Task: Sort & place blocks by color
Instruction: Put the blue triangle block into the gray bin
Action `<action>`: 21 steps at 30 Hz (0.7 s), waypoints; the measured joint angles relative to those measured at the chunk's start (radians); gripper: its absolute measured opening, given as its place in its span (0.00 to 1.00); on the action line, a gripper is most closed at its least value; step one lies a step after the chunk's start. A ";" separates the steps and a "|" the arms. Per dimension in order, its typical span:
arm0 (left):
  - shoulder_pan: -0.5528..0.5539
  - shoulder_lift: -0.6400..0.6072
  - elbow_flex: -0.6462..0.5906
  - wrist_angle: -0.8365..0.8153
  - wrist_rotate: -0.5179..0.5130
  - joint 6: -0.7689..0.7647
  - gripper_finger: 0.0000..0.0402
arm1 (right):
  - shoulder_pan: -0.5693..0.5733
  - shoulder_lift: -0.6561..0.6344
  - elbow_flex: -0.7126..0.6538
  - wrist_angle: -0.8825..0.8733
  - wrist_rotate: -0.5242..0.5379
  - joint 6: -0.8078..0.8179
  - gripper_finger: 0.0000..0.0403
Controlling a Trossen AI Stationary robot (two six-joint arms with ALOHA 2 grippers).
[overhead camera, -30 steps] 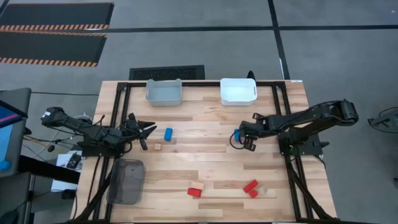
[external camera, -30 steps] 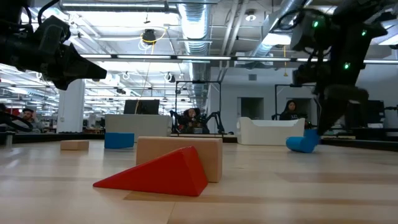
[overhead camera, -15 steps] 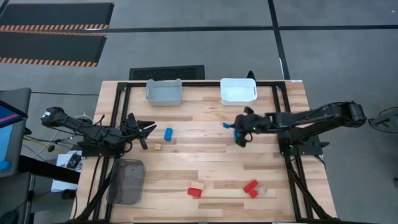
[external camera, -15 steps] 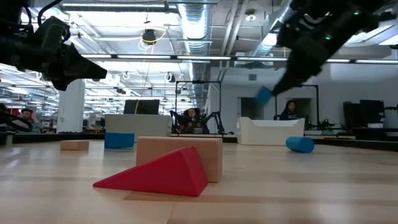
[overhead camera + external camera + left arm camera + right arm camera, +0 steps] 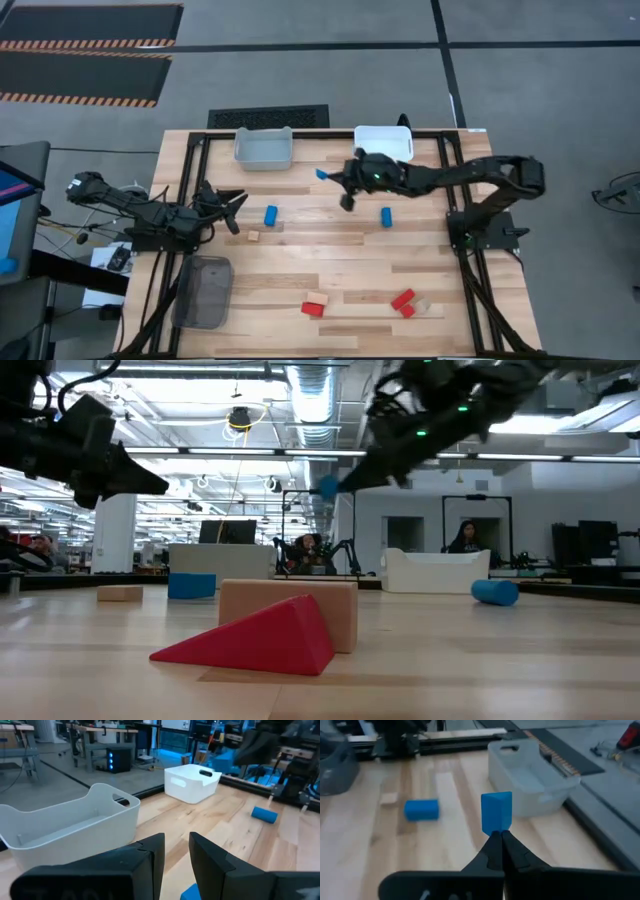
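High view first, operator: your right gripper (image 5: 345, 186) is stretched across the middle of the table (image 5: 330, 250), between the grey bin (image 5: 263, 148) and the white bin (image 5: 384, 146), at about twelve o'clock from the table's centre. Your right wrist view shows its fingers pressed together on the lower edge of a small blue block (image 5: 496, 813), which stands up from the tips; the same blue block shows off the surface in the low view. A blue cylinder (image 5: 386, 216) lies on the wood at roughly four o'clock from that gripper, well apart from it. Your left gripper (image 5: 236, 200) hangs over the table's left side, at nine o'clock from the centre, its fingers (image 5: 150, 851) slightly parted with nothing seen between them. A blue cuboid (image 5: 270, 214) lies just beside that gripper, at about four o'clock from it, and a small tan block (image 5: 254, 236) sits near it at six o'clock. The dark mesh bin (image 5: 203, 292) rests at the table's seven o'clock corner. Toward six o'clock a red wedge (image 5: 313, 309) touches a tan block (image 5: 319, 298). Two red blocks (image 5: 404, 301) lie at five o'clock, with a pale block (image 5: 424, 303) just beside them.
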 joint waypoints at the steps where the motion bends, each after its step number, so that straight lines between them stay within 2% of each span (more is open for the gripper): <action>1: 0.000 0.000 0.000 0.001 -0.001 0.000 0.20 | -0.010 0.032 0.038 0.001 -0.012 -0.015 0.01; 8: 0.000 0.003 0.000 -0.001 -0.018 -0.028 0.20 | -0.088 0.259 0.313 -0.017 -0.150 -0.033 0.01; 21: 0.000 0.191 0.000 -0.002 -0.032 -0.143 0.20 | -0.159 0.594 0.798 -0.361 -0.188 -0.075 0.01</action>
